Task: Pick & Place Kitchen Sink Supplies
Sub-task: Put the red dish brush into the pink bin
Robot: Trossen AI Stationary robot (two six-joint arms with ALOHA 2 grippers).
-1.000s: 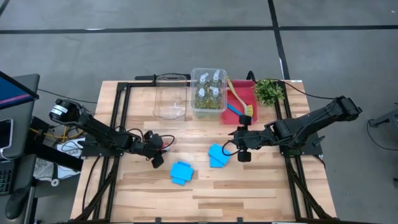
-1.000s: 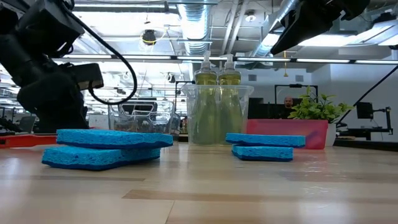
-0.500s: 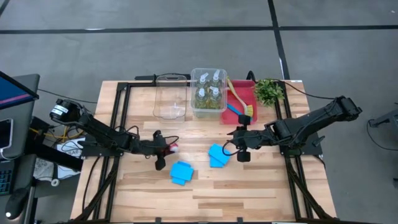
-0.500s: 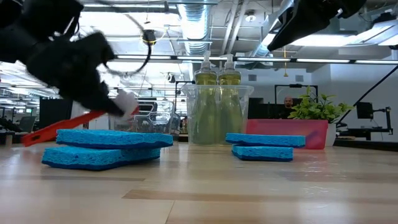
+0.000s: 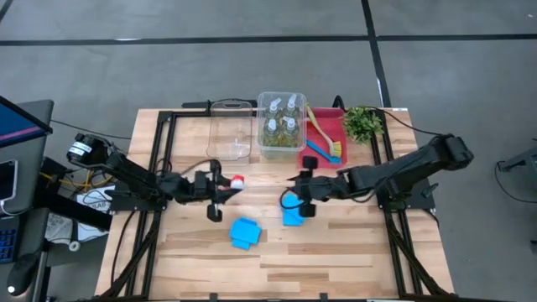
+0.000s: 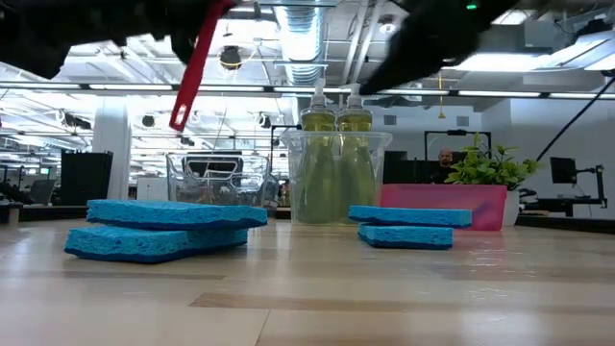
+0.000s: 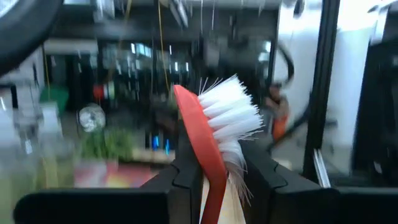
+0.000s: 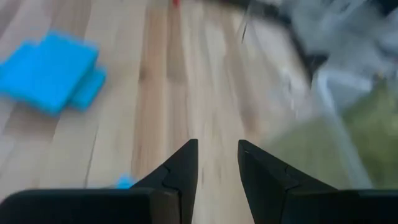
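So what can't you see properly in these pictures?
- Red brush: left wrist view cuts off its handle, which the left hand covers.
- Right-hand sponges: in the high view the right hand hides part of them.
- Bottles: the low view shows two; any behind are hidden.
- Bins in the right wrist view: blurred.
- Person in the low view: too small.

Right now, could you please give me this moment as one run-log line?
left gripper: shut on red brush, lifted | right gripper: open, empty, above table

no readable text, no labels, no brands, no numbers
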